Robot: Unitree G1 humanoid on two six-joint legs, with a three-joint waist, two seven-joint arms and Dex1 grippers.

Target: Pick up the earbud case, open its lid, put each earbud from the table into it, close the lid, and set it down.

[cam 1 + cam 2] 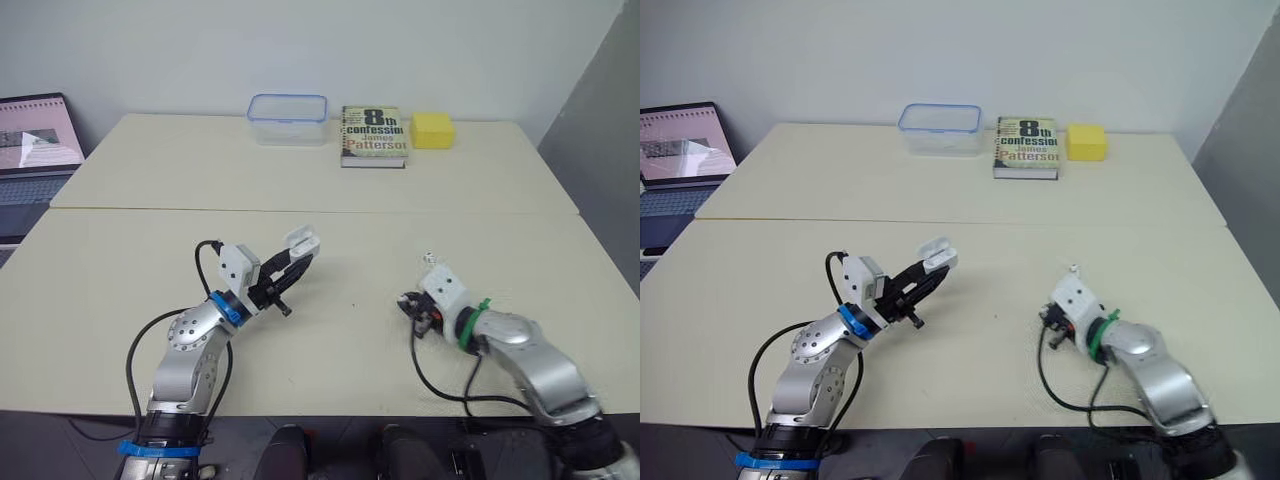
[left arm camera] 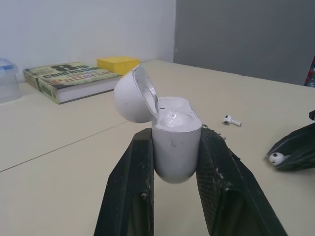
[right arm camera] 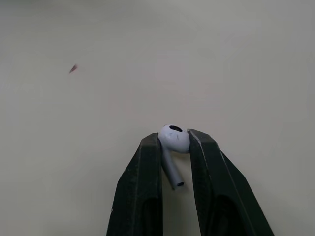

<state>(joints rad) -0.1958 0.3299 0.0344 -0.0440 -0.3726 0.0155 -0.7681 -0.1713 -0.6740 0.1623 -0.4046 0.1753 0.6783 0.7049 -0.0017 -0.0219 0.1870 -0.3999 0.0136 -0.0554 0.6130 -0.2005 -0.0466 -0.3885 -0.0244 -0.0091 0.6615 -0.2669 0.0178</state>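
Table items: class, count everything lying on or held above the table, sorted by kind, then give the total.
earbud case: 1
earbuds: 2
paperback book: 1
yellow block: 1
clear plastic container: 1
Total: 6

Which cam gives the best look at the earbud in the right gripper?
Right wrist view: the earbud is close up, pinched in the right gripper, stem pointing back between the fingers. Left wrist view catches its head at the gripper's tip. Eye views: too small to tell.
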